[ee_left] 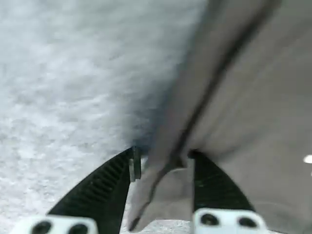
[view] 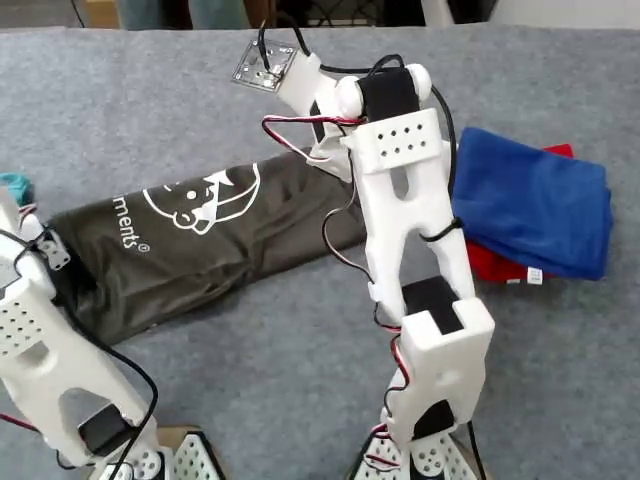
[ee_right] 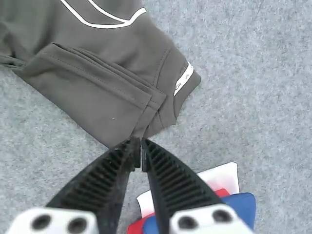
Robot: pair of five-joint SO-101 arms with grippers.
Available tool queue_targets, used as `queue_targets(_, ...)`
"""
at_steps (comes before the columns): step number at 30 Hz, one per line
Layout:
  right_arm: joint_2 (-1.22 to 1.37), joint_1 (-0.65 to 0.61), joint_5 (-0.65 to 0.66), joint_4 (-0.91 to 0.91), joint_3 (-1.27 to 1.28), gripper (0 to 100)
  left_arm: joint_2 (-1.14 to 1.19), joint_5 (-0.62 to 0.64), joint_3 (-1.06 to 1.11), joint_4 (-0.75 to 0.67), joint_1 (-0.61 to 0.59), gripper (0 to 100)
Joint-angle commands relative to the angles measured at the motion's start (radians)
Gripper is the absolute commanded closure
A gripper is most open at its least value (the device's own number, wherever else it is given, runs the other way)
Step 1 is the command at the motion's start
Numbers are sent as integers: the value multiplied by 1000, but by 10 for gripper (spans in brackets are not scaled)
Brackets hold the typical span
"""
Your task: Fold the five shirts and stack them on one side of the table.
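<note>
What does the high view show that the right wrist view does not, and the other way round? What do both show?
The high view adds the full length of the dark shirt, the left arm at its other end, and a teal thing beside that arm. The right wrist view adds the right gripper, fingers shut, tips at the shirt's hem corner, and a white cloth close by. Both show the dark shirt and the blue shirt lying on the red shirt.

Olive shirt point(view: 200, 250) with white print, blue shirt point(view: 535, 205), red shirt point(view: 495, 265), grey table point(view: 560, 380).
</note>
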Motion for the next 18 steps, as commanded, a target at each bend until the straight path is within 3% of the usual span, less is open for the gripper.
queue_targets(1,-61,-14,-6,8,-50,984,44,8,-58,-18,-5,976)
queue_targets(8,-62,-12,-6,8,-51,984,34,-64,-145,71,-42,972)
queue_targets(13,-64,-11,-6,8,-61,984,-2,-83,-249,100,-131,973)
queue_targets(18,-116,-12,-9,6,-151,984,-158,-160,-185,100,-148,973)
